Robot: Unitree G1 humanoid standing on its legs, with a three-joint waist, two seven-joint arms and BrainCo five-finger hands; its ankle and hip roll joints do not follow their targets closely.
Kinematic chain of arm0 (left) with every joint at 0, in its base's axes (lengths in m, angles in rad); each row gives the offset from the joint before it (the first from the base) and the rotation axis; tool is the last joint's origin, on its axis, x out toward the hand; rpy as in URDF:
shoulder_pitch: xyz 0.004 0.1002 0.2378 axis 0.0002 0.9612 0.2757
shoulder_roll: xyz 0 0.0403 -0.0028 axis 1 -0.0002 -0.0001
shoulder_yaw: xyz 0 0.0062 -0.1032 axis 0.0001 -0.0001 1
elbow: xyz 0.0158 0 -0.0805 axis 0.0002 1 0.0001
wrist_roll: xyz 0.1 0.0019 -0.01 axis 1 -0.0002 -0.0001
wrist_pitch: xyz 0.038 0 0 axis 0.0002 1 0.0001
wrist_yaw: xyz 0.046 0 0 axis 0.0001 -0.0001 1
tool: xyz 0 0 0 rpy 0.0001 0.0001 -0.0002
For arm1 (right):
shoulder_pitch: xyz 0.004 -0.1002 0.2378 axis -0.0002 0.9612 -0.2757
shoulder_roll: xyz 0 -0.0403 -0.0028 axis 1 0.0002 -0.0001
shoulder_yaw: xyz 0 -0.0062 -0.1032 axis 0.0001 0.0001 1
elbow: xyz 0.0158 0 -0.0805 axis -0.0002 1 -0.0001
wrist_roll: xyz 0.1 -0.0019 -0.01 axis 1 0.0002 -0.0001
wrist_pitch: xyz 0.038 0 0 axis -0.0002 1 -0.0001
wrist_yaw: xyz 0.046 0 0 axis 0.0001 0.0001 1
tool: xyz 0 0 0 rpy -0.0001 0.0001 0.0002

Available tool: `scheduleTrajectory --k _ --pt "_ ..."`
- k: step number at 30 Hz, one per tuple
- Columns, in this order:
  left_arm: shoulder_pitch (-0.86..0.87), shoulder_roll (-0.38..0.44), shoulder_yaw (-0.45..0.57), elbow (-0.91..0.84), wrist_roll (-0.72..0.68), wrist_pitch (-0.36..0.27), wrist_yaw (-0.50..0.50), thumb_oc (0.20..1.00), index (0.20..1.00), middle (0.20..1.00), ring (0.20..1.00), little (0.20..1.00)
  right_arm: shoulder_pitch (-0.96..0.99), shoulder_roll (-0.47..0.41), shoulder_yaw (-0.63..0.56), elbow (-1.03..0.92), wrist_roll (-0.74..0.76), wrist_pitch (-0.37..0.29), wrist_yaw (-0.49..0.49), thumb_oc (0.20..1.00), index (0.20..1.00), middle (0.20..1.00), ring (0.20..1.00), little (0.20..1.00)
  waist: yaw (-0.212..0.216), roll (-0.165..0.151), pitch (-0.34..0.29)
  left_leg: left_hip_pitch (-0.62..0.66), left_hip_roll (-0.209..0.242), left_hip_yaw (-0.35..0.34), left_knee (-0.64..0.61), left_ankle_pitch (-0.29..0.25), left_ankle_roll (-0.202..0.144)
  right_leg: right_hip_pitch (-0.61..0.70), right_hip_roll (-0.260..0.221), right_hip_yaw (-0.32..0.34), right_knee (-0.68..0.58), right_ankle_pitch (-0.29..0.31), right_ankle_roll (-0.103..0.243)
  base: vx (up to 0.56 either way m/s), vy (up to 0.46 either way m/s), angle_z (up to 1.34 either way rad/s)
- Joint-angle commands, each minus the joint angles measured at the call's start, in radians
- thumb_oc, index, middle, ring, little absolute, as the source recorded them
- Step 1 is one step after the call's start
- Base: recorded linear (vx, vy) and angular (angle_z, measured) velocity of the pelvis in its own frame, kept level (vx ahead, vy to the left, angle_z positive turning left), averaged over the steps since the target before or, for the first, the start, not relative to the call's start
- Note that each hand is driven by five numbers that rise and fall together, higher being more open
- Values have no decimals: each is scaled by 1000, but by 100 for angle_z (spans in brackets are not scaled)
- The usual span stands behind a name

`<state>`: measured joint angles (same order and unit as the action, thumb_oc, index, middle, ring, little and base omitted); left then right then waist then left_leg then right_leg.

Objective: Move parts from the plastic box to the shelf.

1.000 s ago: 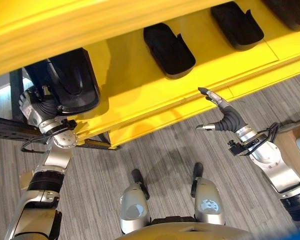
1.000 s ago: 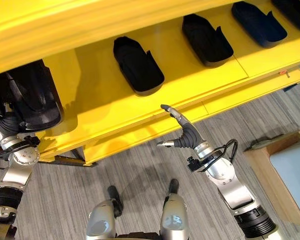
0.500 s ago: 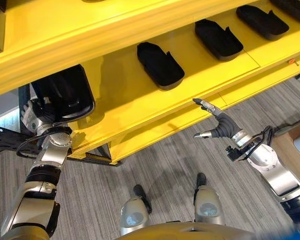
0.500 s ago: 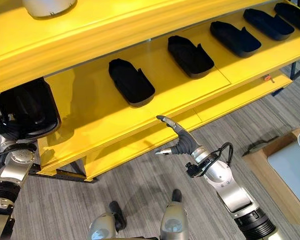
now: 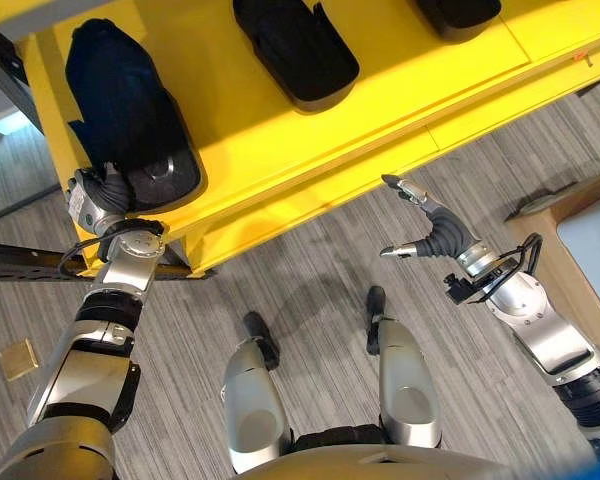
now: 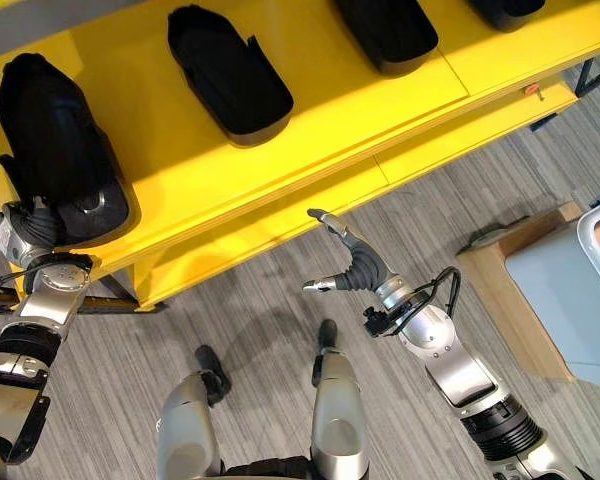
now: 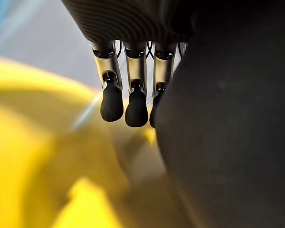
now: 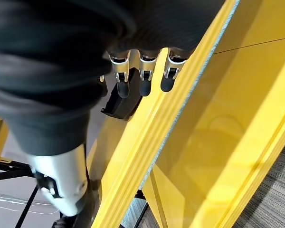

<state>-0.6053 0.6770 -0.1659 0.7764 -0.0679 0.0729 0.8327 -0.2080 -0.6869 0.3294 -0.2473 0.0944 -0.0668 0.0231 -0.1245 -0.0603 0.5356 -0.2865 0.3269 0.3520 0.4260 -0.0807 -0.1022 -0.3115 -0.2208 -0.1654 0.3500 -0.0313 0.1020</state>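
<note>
My left robot hand [image 5: 108, 192] sits at the near end of a black moulded part [image 5: 125, 110] resting on the yellow shelf [image 5: 280, 150], its grip unclear, my right robot hand [image 5: 430, 232] spread empty beside the shelf edge, so this placement looks nearly finished.

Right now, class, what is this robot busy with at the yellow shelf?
It is stocking the yellow shelf with black moulded parts. The left hand is at the near end of a black part lying on the shelf's left end; its grip is unclear. More parts lie further along. The right hand hangs open and empty over the floor.
</note>
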Motion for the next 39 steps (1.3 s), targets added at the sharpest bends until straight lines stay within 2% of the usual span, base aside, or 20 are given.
scheduleTrajectory --k 1,9,12,18,20,21,24,31,39 --pt "-69 65 17 3 0 -39 71 200 200 200 200 200 -30 -2 -10 -37 19 -56 -38 1000 1000 1000 1000 1000 2 -22 -70 11 27 -8 30 -8 -26 10 -62 30 64 -58 97 -38 -23 3" --pt "-87 80 32 40 49 -4 95 200 200 200 200 200 -24 -2 -40 -47 28 -60 -41 1000 1000 1000 1000 1000 -3 -41 -48 -25 36 -6 58 -17 -27 -24 -59 31 77 -54 98 -27 -9 -1" --pt "-83 94 26 43 101 15 110 200 200 200 200 200 -20 -8 -49 -44 27 -65 -37 1000 1000 1000 1000 1000 -5 -39 -46 -29 37 -4 62 -19 -26 -27 -63 30 74 -49 98 -4 11 0" --pt "-115 139 18 42 110 49 116 200 200 200 200 200 -32 -24 -68 -50 23 -41 -34 1000 1000 1000 1000 1000 -8 -23 -33 -45 30 -8 66 -20 -23 -52 -70 37 88 -45 98 -23 63 0" --pt "-129 148 17 43 135 75 124 200 200 200 200 200 -39 -25 -69 -47 21 -37 -31 1000 1000 1000 1000 1000 -8 -19 -30 -50 26 -9 68 -20 -22 -60 -71 37 92 -44 98 -26 52 4" --pt "-135 165 5 33 179 116 141 200 200 200 200 200 -40 -30 -78 -49 23 -33 -26 1000 1000 1000 1000 1000 -8 -15 -27 -52 24 -7 68 -23 -19 -65 -75 36 95 -42 98 -9 36 3" --pt "-144 191 0 48 209 136 135 200 200 200 200 200 -43 -38 -80 -46 24 -27 -27 1000 1000 1000 1000 1000 -9 -11 -27 -54 20 -6 69 -24 -17 -71 -75 39 95 -41 98 -9 44 1" --pt "-146 234 9 35 97 151 157 200 200 200 200 200 -39 -63 -103 -50 26 -10 -24 1000 1000 1000 1000 1000 -12 7 -18 -64 16 -7 79 -32 -12 -88 -85 46 105 -41 98 -5 52 1" --pt "-167 244 30 -11 61 144 157 200 200 200 200 200 -29 -76 -133 -68 33 12 -5 1000 1000 1000 1000 1000 -15 11 -16 -88 15 -8 95 -42 -8 -117 -85 54 123 -41 100 5 20 1"
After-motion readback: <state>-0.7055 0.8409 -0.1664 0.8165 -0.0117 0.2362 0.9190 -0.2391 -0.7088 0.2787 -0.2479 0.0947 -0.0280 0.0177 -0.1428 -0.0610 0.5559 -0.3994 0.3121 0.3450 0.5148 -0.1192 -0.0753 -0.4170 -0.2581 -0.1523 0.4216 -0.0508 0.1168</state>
